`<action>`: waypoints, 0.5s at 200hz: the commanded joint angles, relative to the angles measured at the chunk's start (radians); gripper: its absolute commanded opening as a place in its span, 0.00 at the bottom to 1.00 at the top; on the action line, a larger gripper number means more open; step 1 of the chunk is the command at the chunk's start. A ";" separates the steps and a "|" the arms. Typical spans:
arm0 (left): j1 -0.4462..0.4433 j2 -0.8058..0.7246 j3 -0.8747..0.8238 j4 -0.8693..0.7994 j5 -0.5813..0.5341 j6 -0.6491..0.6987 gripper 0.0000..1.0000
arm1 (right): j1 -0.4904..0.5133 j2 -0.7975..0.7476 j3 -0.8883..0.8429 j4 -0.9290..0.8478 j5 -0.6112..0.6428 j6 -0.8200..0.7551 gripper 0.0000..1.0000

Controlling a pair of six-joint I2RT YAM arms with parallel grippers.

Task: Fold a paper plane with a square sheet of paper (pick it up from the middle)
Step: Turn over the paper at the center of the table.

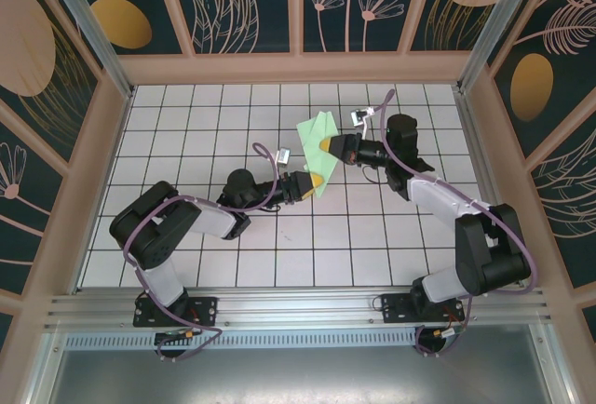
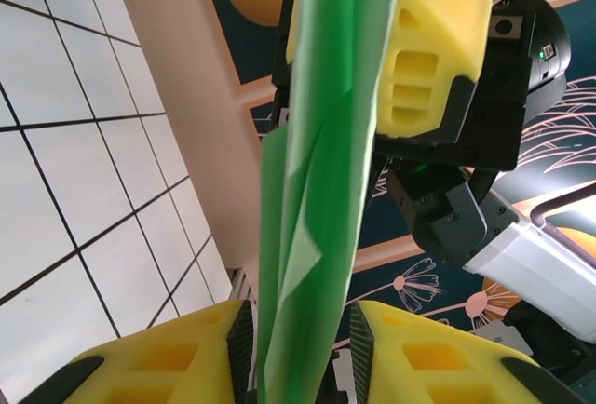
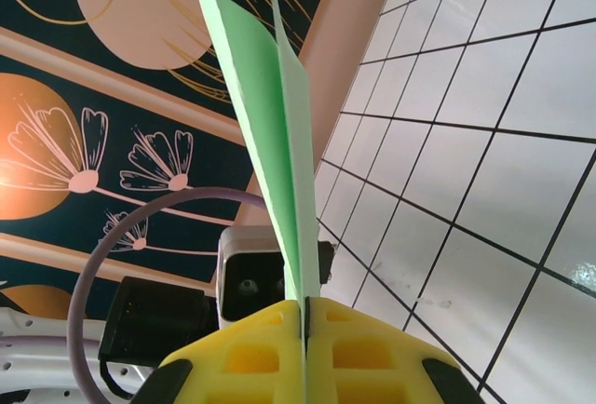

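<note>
Folded paper (image 1: 315, 130) in right gripper (image 1: 326, 145)

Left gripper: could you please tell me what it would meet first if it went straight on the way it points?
Probably the right gripper, whose yellow fingers pinch the green paper straight ahead; depth is unclear.

The paper plane (image 1: 318, 132) is pale green, the table (image 1: 186, 236) white gridded black, walls (image 1: 247, 4) teal floral.

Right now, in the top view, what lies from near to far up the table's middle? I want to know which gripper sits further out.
Near to far: metal rail → left gripper → right gripper → back wall. The folded green paper spans both grippers, so it has no single place.
</note>
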 commanded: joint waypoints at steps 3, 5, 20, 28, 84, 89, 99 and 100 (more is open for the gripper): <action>-0.006 -0.002 -0.011 0.037 0.045 0.028 0.36 | -0.010 -0.017 0.046 0.059 -0.007 0.018 0.03; -0.006 -0.001 -0.011 0.038 0.046 0.029 0.36 | -0.011 -0.017 0.046 0.061 -0.007 0.021 0.03; -0.006 0.002 -0.007 0.035 0.060 0.033 0.34 | -0.010 -0.012 0.052 0.067 -0.009 0.029 0.03; -0.005 0.001 -0.005 0.035 0.066 0.036 0.32 | -0.010 -0.011 0.055 0.065 -0.010 0.029 0.03; -0.006 -0.001 0.000 0.046 0.069 0.045 0.14 | -0.013 -0.001 0.060 0.058 -0.015 0.033 0.04; -0.005 -0.001 0.001 0.047 0.068 0.046 0.12 | -0.014 -0.002 0.060 0.057 -0.015 0.032 0.04; -0.006 -0.001 0.004 0.048 0.069 0.046 0.09 | -0.013 -0.002 0.058 0.056 -0.017 0.031 0.04; -0.005 -0.001 0.004 0.049 0.069 0.046 0.08 | -0.013 -0.002 0.058 0.056 -0.017 0.030 0.03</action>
